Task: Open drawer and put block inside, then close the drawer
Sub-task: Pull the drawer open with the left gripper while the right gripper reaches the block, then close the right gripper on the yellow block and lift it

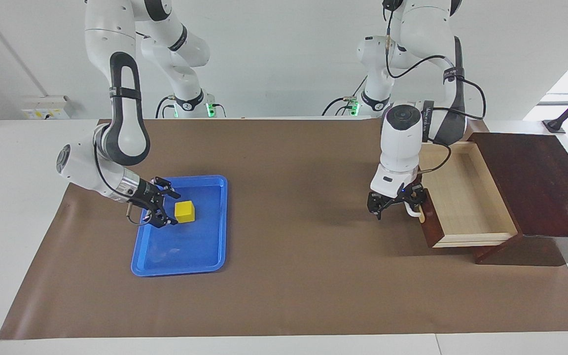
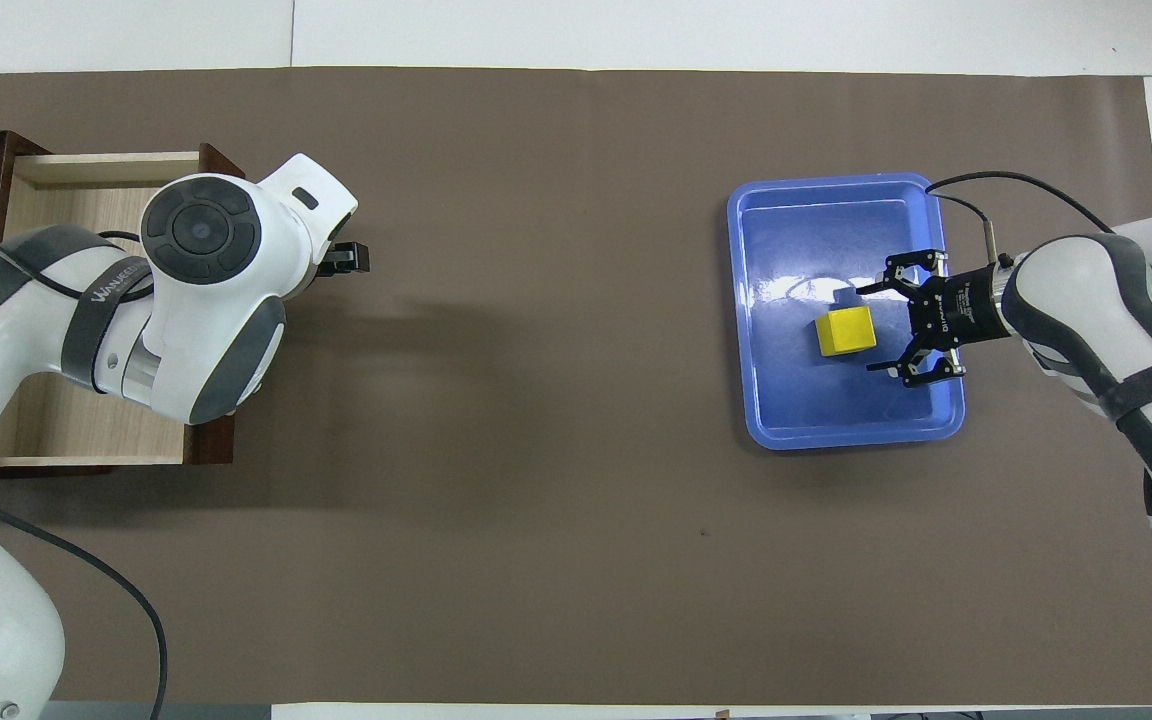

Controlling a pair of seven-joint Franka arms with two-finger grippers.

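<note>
Drawer (image 1: 466, 197), standing open from its box (image 1: 535, 182) at the left arm's end of the table (image 1: 289, 296), pale floor bare. The left gripper (image 1: 393, 211) hung at the drawer front, fingers apart, close against the white handle (image 1: 414, 212); contact could not be told. A finger caught on the bar as the arm withdrew could shove the drawer partly shut or drag the box askew.

At the right arm's end, about as far from the robots, the block (image 1: 184, 211) lay in the blue tray (image 1: 180, 270), in its nearer half. The right gripper (image 1: 169, 204) reached in low and slantwise over the tray's rim, fingers apart, their tips just reaching the block's two sides and not yet clamped.

Likely faults:
- a fingertip might nudge the block, sliding it on the glossy tray instead of bracketing it;
- a shallow grip on one edge might let the cube twist out;
- low fingers might scrape the tray floor and shift the tray;
- the left arm, leaning over the drawer, might obstruct delivery and risk a collision between the arms.
</note>
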